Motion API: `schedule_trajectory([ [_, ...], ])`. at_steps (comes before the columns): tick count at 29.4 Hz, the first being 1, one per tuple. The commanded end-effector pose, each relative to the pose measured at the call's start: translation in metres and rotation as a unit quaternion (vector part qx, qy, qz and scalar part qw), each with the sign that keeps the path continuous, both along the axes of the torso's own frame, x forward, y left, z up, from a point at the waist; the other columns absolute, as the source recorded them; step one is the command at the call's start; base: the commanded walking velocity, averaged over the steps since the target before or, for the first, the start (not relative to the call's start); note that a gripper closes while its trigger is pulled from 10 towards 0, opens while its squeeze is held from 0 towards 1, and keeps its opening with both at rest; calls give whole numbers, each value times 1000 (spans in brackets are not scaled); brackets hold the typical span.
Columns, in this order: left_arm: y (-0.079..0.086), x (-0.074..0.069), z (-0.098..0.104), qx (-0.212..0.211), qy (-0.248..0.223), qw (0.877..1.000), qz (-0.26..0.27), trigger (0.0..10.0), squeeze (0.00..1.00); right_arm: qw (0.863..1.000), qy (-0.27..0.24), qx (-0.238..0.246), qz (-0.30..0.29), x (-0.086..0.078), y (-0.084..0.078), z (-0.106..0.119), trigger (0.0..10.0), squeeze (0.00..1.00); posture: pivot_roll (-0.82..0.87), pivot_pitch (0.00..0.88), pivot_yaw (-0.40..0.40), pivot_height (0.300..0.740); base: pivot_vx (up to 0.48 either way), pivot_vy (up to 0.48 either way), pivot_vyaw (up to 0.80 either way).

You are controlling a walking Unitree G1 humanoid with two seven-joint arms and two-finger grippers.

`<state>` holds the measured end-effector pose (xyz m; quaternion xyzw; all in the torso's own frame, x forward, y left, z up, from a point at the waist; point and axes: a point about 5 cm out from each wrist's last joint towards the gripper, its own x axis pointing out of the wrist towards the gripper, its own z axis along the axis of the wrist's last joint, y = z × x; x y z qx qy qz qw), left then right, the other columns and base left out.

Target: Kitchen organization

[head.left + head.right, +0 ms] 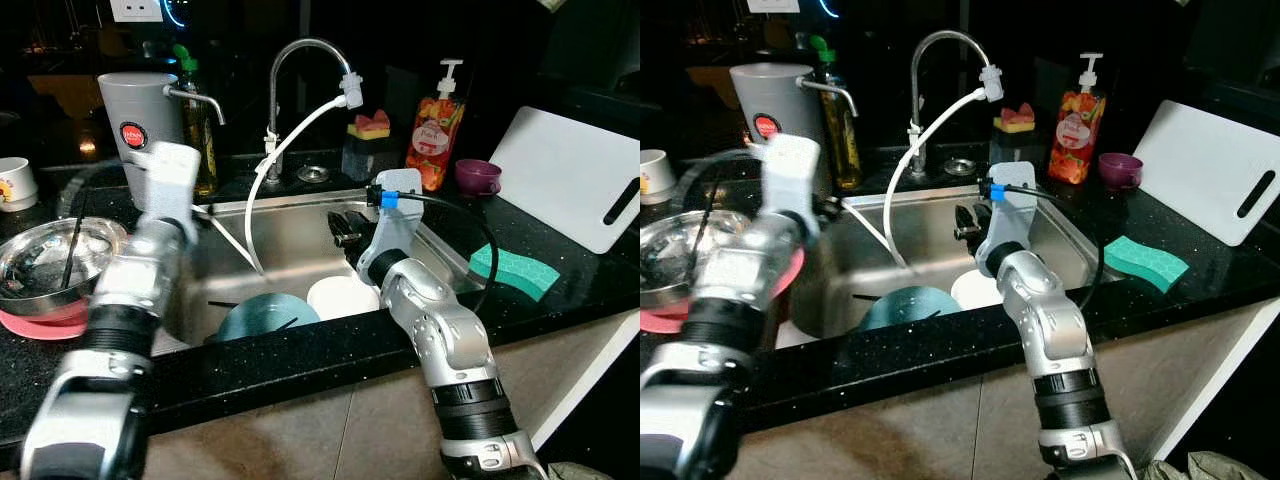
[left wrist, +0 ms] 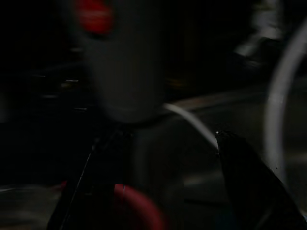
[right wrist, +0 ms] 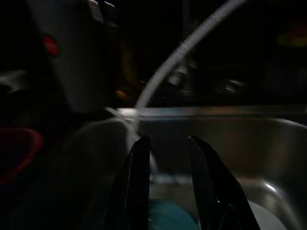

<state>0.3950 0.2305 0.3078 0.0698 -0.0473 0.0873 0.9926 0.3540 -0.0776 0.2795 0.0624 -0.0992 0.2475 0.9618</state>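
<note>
Two dishes were seen lying in the steel sink [image 1: 300, 225]: a teal bowl [image 1: 265, 315] toward the robot's left and a white bowl [image 1: 342, 296] just beside it, with a dark utensil resting across the teal one. Both were judged to be rigid, breakable ware, probably wet and slippery, so the rim would be the likeliest place for a pinch, one finger inside and one outside. The right gripper [image 3: 168, 187] was held over the basin above them, its fingers a little apart and nothing between them. The left gripper [image 1: 205, 212] was raised near the sink's left edge by the grey jug [image 1: 140, 120]; its opening could not be told.
</note>
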Motion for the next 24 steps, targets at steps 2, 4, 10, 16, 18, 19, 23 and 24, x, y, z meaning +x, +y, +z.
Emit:
schedule_trajectory([
  [2,18,-9,1,13,12,999,33,10000,0,993,-42,-11,106,-19,24,14,10000,0,36,100,-33,740,0,0,0],
  [4,25,-14,1,26,18,999,43,10000,0,987,-55,-11,153,-29,33,18,10000,0,36,100,-33,740,0,0,0],
  [10,48,-31,4,12,40,996,77,10000,0,962,-70,-25,264,-55,51,14,10000,0,64,102,-33,740,0,0,0],
  [16,58,-39,-3,-13,66,994,85,10000,0,950,-81,-36,299,-63,53,13,10000,0,72,100,-33,740,0,0,0],
  [18,60,-40,-5,-18,70,994,87,10000,0,948,-83,-35,304,-65,53,13,10000,0,75,96,-34,740,0,0,0],
  [19,62,-41,-7,-35,75,993,82,10000,0,949,-84,-35,303,-64,53,13,10000,0,75,96,-34,740,0,0,0],
  [23,66,-40,-15,-62,87,991,75,10000,1000,949,-84,-34,301,-63,52,13,10000,0,80,92,-33,740,0,0,0],
  [24,66,-40,-15,-62,87,991,75,10000,1000,949,-84,-34,301,-63,52,13,10000,0,80,92,-33,740,0,0,0],
])
